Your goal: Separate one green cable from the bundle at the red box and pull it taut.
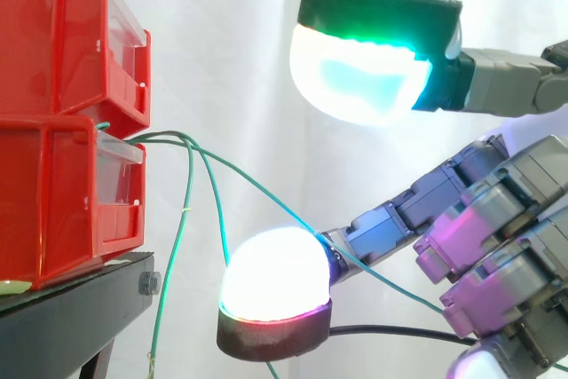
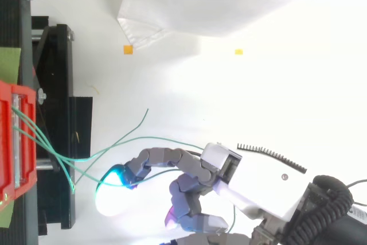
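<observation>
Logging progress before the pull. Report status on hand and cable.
Hand out from red box, grip unconfirmed. One green cable runs near-straight from box to hand. Other cables hang slack by the box.

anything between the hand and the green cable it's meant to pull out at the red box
Nothing visible does. One green cable runs from the red bins straight to the hand. The other green cables hang loose nearer the bins, apart from the hand.

White curtain (image 1: 231,51), black stand (image 1: 71,312), pale floor (image 2: 258,96) with small tape squares (image 2: 128,49).
</observation>
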`<state>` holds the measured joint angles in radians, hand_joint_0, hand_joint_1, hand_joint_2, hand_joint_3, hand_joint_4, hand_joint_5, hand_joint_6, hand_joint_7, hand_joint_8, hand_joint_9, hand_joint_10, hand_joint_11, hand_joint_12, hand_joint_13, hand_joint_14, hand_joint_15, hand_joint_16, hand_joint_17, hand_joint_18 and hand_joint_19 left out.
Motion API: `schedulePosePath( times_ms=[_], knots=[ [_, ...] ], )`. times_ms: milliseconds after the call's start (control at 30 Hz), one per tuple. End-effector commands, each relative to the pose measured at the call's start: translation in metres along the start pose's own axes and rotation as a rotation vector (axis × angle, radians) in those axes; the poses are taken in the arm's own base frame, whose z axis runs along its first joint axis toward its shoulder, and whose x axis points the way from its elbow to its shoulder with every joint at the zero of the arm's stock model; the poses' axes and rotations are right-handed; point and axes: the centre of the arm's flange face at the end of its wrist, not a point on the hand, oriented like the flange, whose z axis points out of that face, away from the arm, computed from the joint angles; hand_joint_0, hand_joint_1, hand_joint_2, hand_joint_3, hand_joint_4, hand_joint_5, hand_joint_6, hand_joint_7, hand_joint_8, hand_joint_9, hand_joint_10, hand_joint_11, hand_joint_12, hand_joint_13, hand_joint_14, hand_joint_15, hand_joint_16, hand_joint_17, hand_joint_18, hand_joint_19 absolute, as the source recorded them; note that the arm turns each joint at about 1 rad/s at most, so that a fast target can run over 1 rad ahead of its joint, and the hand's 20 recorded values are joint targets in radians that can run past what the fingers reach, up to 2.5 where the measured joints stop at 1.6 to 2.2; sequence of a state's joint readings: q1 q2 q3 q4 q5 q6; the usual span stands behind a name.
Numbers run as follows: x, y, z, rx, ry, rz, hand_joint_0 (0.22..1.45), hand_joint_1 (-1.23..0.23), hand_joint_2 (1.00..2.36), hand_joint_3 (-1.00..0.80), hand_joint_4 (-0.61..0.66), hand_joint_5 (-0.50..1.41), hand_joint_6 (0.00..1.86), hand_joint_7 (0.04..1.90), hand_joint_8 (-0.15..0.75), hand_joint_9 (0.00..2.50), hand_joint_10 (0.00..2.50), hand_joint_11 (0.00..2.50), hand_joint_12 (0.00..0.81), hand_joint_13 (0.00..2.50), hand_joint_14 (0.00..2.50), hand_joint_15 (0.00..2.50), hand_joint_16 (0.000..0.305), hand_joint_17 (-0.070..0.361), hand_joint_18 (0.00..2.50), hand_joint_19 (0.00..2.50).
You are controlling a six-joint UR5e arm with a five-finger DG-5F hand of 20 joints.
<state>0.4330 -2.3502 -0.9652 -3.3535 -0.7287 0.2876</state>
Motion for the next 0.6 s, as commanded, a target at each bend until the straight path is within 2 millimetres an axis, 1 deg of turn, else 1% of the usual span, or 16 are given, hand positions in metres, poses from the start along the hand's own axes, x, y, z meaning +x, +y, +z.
schedulePosePath(
  times_ms=[0,33,67,100,133,167,200,300,400,433,467,500,567],
  knots=[
    [0.003,0.004,-0.004,-0.011,-0.001,-0.05,0.45,-0.83,1.0,-0.5,0.22,-0.18,0.5,0.79,0.378,0.93,2.5,1.19,0.44,0.85,2.5,1.03,0.064,0.144,1.1,0.56],
    [0.003,0.006,-0.004,-0.017,-0.004,-0.038,0.45,-0.83,1.0,-0.5,0.23,-0.17,0.5,0.79,0.379,0.97,2.5,1.24,0.433,0.88,2.5,1.05,0.063,0.142,1.11,0.58],
    [0.004,0.007,-0.003,-0.026,-0.008,-0.022,0.45,-0.82,1.0,-0.5,0.25,-0.15,0.5,0.82,0.374,1.02,2.5,1.22,0.426,0.92,2.5,1.07,0.064,0.144,1.14,0.64],
    [0.006,0.01,-0.004,-0.038,-0.01,0.004,0.44,-0.82,1.0,-0.5,0.27,-0.13,0.5,0.88,0.378,1.05,2.5,1.23,0.431,0.96,2.5,1.07,0.068,0.153,1.19,0.73],
    [0.007,0.018,-0.003,-0.068,-0.014,0.07,0.44,-0.82,1.0,-0.5,0.3,-0.1,0.5,0.97,0.379,1.06,2.5,1.22,0.43,0.97,2.5,1.07,0.069,0.155,1.21,0.8],
    [0.008,0.02,-0.003,-0.088,-0.021,0.125,0.44,-0.81,1.0,-0.5,0.31,-0.1,0.5,1.0,0.381,1.07,2.5,1.23,0.43,0.98,2.5,1.06,0.069,0.156,1.21,0.82],
    [0.009,0.021,-0.003,-0.102,-0.03,0.181,0.44,-0.81,1.0,-0.5,0.3,-0.08,0.5,1.07,0.383,1.08,2.5,1.25,0.435,0.99,2.5,1.08,0.07,0.157,1.22,0.84],
    [0.011,0.02,-0.007,-0.106,-0.045,0.248,0.44,-0.83,1.0,-0.5,0.28,-0.05,0.5,1.22,0.375,1.14,2.5,1.26,0.426,1.02,2.5,1.09,0.07,0.158,1.24,0.89],
    [0.01,0.017,-0.01,-0.087,-0.054,0.236,0.45,-0.86,1.0,-0.5,0.25,-0.04,0.5,1.29,0.359,1.18,2.5,1.29,0.41,1.05,2.5,1.11,0.069,0.155,1.28,0.95],
    [0.01,0.017,-0.012,-0.081,-0.053,0.229,0.46,-0.9,1.0,-0.5,0.24,-0.02,0.5,1.37,0.349,1.19,2.5,1.29,0.402,1.04,2.5,1.15,0.066,0.149,1.28,1.01],
    [0.01,0.015,-0.012,-0.074,-0.051,0.218,0.47,-0.91,1.0,-0.5,0.24,-0.02,0.5,1.38,0.338,1.18,2.5,1.31,0.405,1.04,2.5,1.14,0.066,0.148,1.29,1.03],
    [0.011,0.015,-0.013,-0.072,-0.05,0.214,0.47,-0.93,1.0,-0.5,0.24,-0.02,0.5,1.45,0.321,1.2,2.5,1.34,0.382,1.03,2.5,1.16,0.065,0.146,1.29,1.06],
    [0.011,0.013,-0.014,-0.065,-0.05,0.196,0.49,-0.96,1.0,-0.5,0.22,-0.02,0.56,1.36,0.29,1.23,2.5,1.35,0.358,1.02,2.5,1.17,0.061,0.138,1.29,1.13]
  ],
)
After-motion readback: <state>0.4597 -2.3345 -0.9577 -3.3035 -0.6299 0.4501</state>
